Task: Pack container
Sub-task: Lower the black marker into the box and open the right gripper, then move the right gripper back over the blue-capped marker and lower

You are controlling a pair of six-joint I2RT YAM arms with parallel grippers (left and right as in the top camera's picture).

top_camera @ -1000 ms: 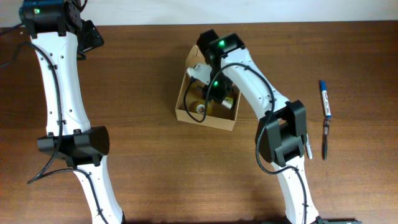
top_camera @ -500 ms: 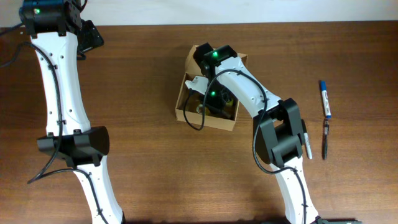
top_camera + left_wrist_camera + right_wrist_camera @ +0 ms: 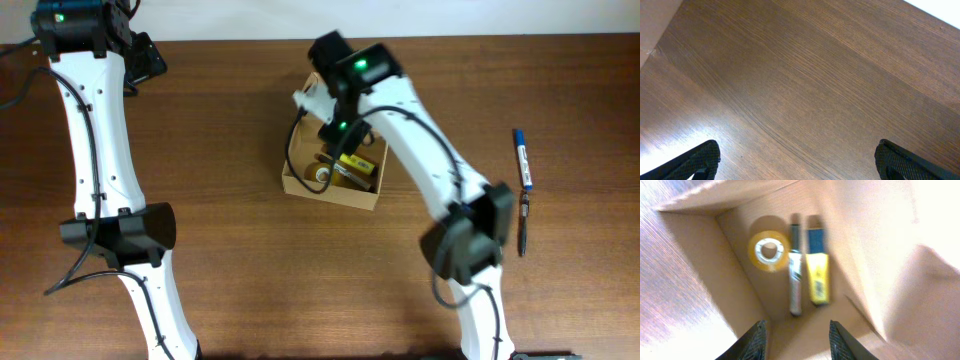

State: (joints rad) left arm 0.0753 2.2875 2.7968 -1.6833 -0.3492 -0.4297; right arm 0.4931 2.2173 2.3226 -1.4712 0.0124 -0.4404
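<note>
One open cardboard box sits at upper centre of the overhead view. It holds three items: one roll of yellowish tape, one slim white-and-dark marker, and one stubby yellow item with a blue end. Two loose pens lie on the wooden surface near the right edge: one blue-and-white pen and, below it, one dark pen. Two white robot arms are in view, the left arm at the left side and the right arm right of centre.

Plain tan cardboard container; inside it yellow tape roll, black-white marker, yellow-blue stick. Dark brown woodgrain table. Blue pen right of container.
</note>
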